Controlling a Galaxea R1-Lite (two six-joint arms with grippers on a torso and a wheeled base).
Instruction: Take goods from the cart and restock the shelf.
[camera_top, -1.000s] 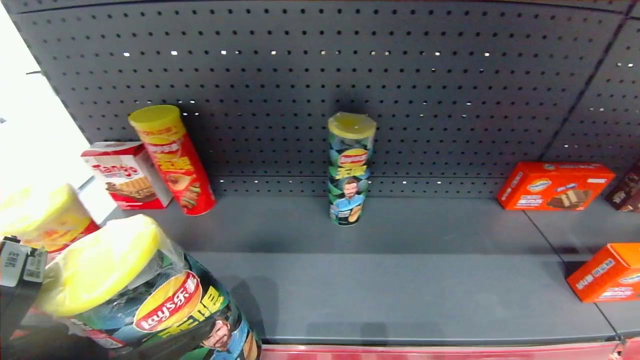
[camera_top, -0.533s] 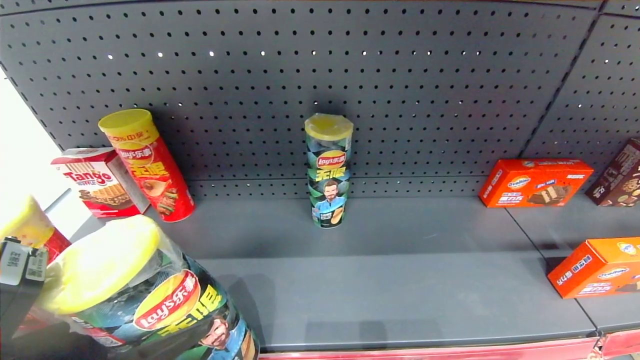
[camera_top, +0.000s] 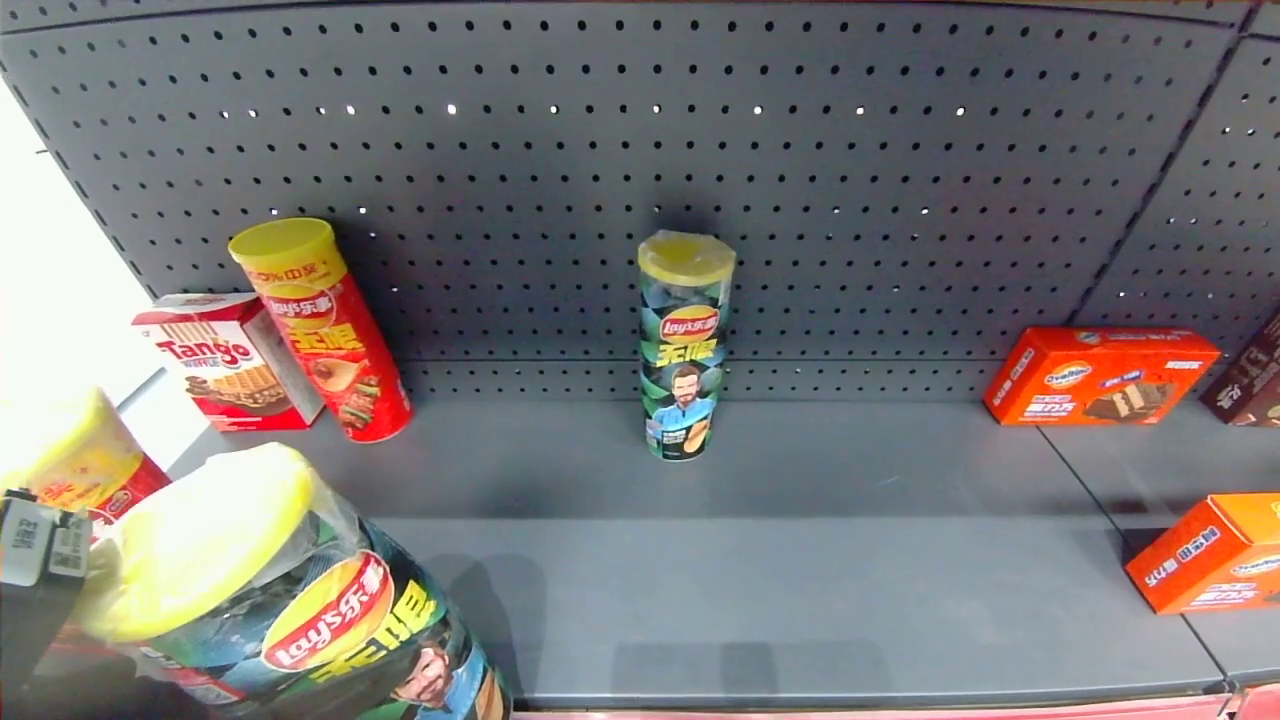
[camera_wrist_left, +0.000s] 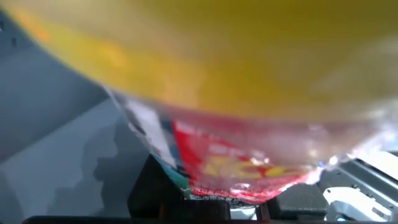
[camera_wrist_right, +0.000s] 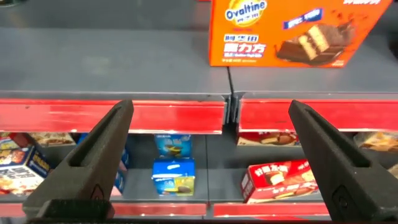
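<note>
A green chips can (camera_top: 290, 610) with a yellow lid and a clear plastic wrap hangs tilted in front of the shelf's left end. My left gripper (camera_top: 50, 590) is shut on it. In the left wrist view this can (camera_wrist_left: 236, 93) is pressed up close to the camera. A matching green can (camera_top: 685, 345) stands upright at the back middle of the grey shelf (camera_top: 800, 560). My right gripper (camera_wrist_right: 211, 162) is open with nothing between its fingers. It faces the shelf's red front rail (camera_wrist_right: 174, 115), below an orange box (camera_wrist_right: 286, 31).
A red chips can (camera_top: 320, 330) leans by a wafer box (camera_top: 225, 360) at the back left. Another red can (camera_top: 75, 465) shows at the far left. Two orange boxes (camera_top: 1100, 375) (camera_top: 1200, 550) lie on the right. Open shelf surface spreads in front of the middle can.
The head camera swung one way and partly back, so the whole shelf picture shifted. The held can stays at the same spot in view. No goods on the shelf moved.
</note>
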